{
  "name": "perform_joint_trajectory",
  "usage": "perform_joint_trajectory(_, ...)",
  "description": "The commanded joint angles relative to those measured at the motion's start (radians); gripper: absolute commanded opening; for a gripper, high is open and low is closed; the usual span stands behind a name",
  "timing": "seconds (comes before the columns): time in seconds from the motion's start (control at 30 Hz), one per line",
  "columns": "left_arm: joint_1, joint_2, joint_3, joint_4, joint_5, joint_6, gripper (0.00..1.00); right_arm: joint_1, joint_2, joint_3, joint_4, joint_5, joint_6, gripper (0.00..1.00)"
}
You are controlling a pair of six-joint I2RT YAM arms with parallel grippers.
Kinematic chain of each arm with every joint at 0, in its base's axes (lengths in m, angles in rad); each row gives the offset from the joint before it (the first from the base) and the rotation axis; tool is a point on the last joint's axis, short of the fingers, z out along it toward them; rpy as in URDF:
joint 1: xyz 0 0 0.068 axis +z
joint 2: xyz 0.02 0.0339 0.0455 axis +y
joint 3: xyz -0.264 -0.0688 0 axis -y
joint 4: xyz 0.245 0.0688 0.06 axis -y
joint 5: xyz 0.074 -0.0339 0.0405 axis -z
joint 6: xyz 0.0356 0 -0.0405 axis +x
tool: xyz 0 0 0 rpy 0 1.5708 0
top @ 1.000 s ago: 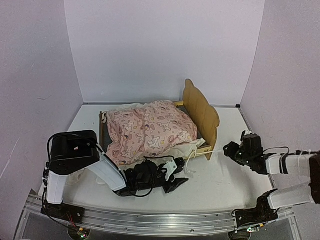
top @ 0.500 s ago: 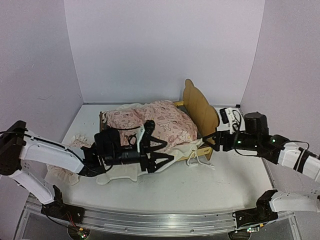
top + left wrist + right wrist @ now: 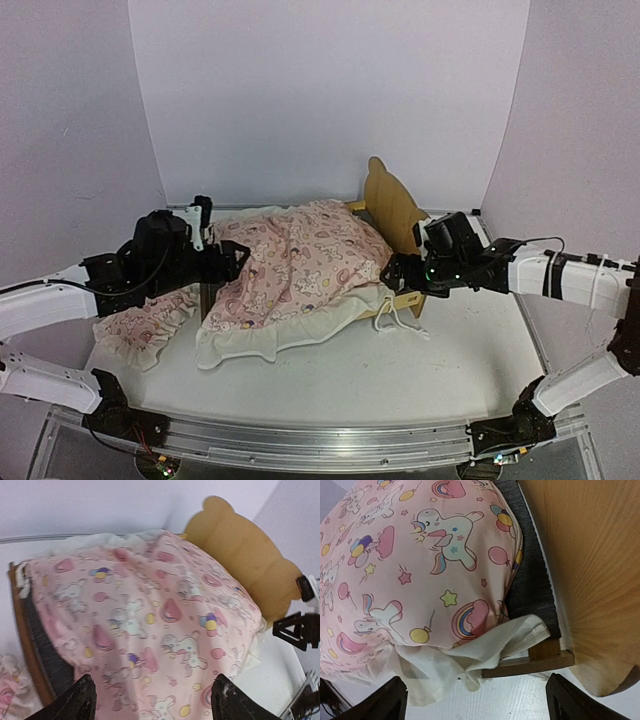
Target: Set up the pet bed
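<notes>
The pet bed stands mid-table, its wavy plywood headboard [image 3: 395, 205] to the right. A pink patterned blanket [image 3: 300, 265] with a white ruffle covers it and hangs over the near side. My left gripper [image 3: 235, 257] is open and empty, just above the blanket at the foot end. In the left wrist view [image 3: 152, 705] I see the blanket [image 3: 150, 610], the footboard [image 3: 27, 645] and the headboard [image 3: 240, 550]. My right gripper [image 3: 390, 273] is open and empty at the near head corner. The right wrist view [image 3: 480, 705] shows the grey mattress [image 3: 530, 575], the side rail [image 3: 530, 662] and the ruffle [image 3: 470, 655].
A small pink ruffled pillow [image 3: 140, 325] lies on the table left of the bed, below my left arm. A white cord [image 3: 395, 320] trails on the table by the bed's near head corner. White walls close in the back and both sides.
My left arm swung from the bed's near side up to its foot end. My right arm came in to the head corner. The blanket still hangs over the near side.
</notes>
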State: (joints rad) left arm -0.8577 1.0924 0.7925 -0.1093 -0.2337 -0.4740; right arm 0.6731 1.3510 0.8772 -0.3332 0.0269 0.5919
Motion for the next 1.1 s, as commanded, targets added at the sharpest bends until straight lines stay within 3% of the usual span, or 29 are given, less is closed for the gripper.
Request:
perform_joint_trajectory(0.0,0.085,-0.125,-0.026,-0.181,-0.159,-0.126,0.79,0.008,0.058,0.046,0.062,0.102,0.204,0.98)
perform_joint_trajectory(0.07,0.113,-0.149,-0.06,-0.18,-0.175,-0.159,0.77,0.015,0.071,0.042,0.076,0.133,0.259,0.96)
perform_joint_trajectory(0.1,0.125,-0.151,-0.076,-0.179,-0.182,-0.165,0.74,0.018,0.082,0.042,0.084,0.14,0.262,0.89)
perform_joint_trajectory(0.17,0.154,-0.141,-0.1,-0.178,-0.188,-0.171,0.66,0.022,0.109,0.051,0.072,0.156,0.29,0.63)
perform_joint_trajectory(0.2,0.171,-0.125,-0.11,-0.175,-0.176,-0.173,0.63,0.025,0.119,0.05,0.069,0.171,0.303,0.57)
perform_joint_trajectory(0.33,0.224,-0.057,-0.113,-0.167,-0.103,-0.175,0.62,0.047,0.161,0.065,0.042,0.232,0.337,0.47)
perform_joint_trajectory(0.5,0.229,0.026,-0.107,-0.147,-0.077,-0.176,0.61,0.119,0.224,0.12,-0.026,0.369,0.376,0.46)
perform_joint_trajectory(0.73,0.229,0.09,-0.114,-0.098,-0.027,-0.163,0.52,0.194,0.261,0.156,-0.135,0.564,0.402,0.53)
perform_joint_trajectory(1.07,0.229,0.09,-0.145,-0.058,0.008,-0.14,0.46,0.208,0.279,0.195,-0.142,0.608,0.467,0.5)
